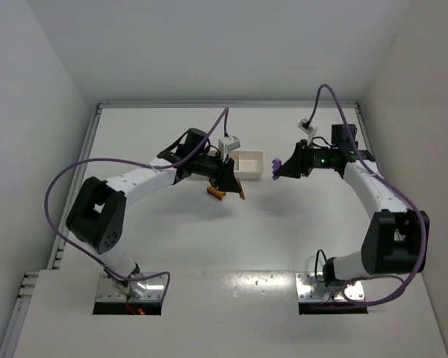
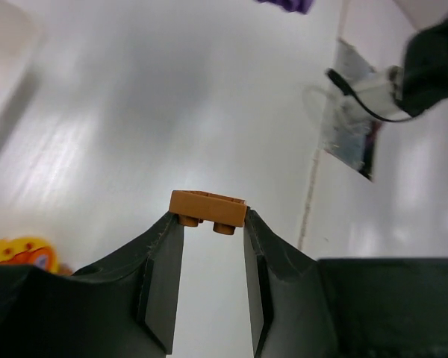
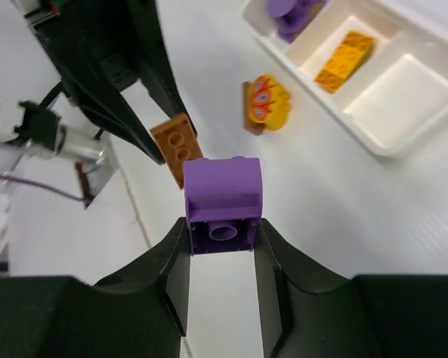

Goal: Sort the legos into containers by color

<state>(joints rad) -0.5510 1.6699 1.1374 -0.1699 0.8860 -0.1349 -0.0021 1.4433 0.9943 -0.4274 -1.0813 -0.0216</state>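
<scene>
Right pincer (image 3: 222,227) pinching one purple brick (image 3: 222,186), left pincer (image 2: 209,224) pinching one brown brick (image 2: 208,203), one yellow brick (image 3: 345,61) in white tray (image 3: 403,93)

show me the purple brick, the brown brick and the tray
purple brick (image 3: 222,195), right wrist view, its middle
brown brick (image 2: 209,204), left wrist view, its front edge
tray (image 3: 400,88), right wrist view, empty compartment's floor

White table (image 1: 209,242) carries white tray (image 1: 250,164), yellow round piece (image 3: 269,102) just beside.
</scene>
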